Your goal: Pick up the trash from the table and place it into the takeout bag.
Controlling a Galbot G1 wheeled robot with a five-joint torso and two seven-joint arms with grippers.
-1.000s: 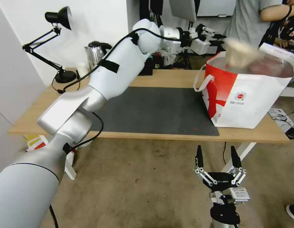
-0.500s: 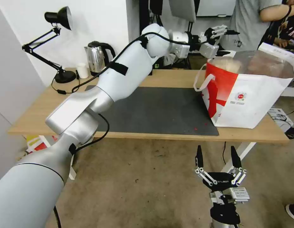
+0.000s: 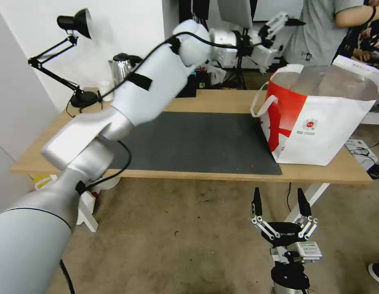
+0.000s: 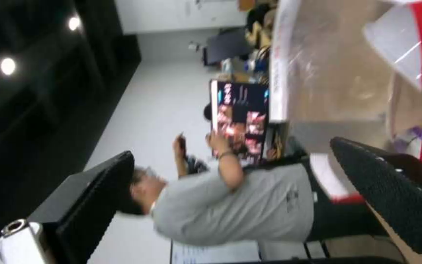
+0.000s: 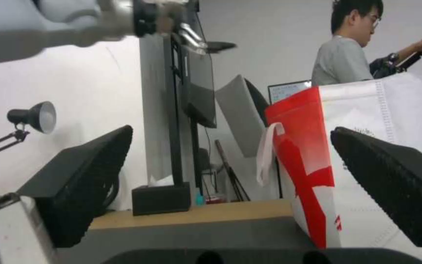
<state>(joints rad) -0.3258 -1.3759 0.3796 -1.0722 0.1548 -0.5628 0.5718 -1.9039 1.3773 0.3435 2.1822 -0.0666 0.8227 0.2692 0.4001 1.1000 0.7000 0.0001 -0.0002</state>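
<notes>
Gaping left gripper (image 3: pixel 279 22), jaws empty

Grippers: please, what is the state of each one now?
Left gripper: open, holding nothing, above the takeout bag.
Right gripper: open, holding nothing.

Head view: from above, facing forward and down over the table (image 3: pixel 222 102) and floor, bag (image 3: pixel 320 122) at right. Left wrist view: rolled sideways, held high near the bag (image 4: pixel 348 62), looking past open fingers (image 4: pixel 392 194) into its lining and the room behind. Right wrist view: low, just above table (image 5: pixel 196 214) level, facing up and forward between spread fingers (image 5: pixel 84 176). Shared by all three: the bag (image 5: pixel 318 165).
</notes>
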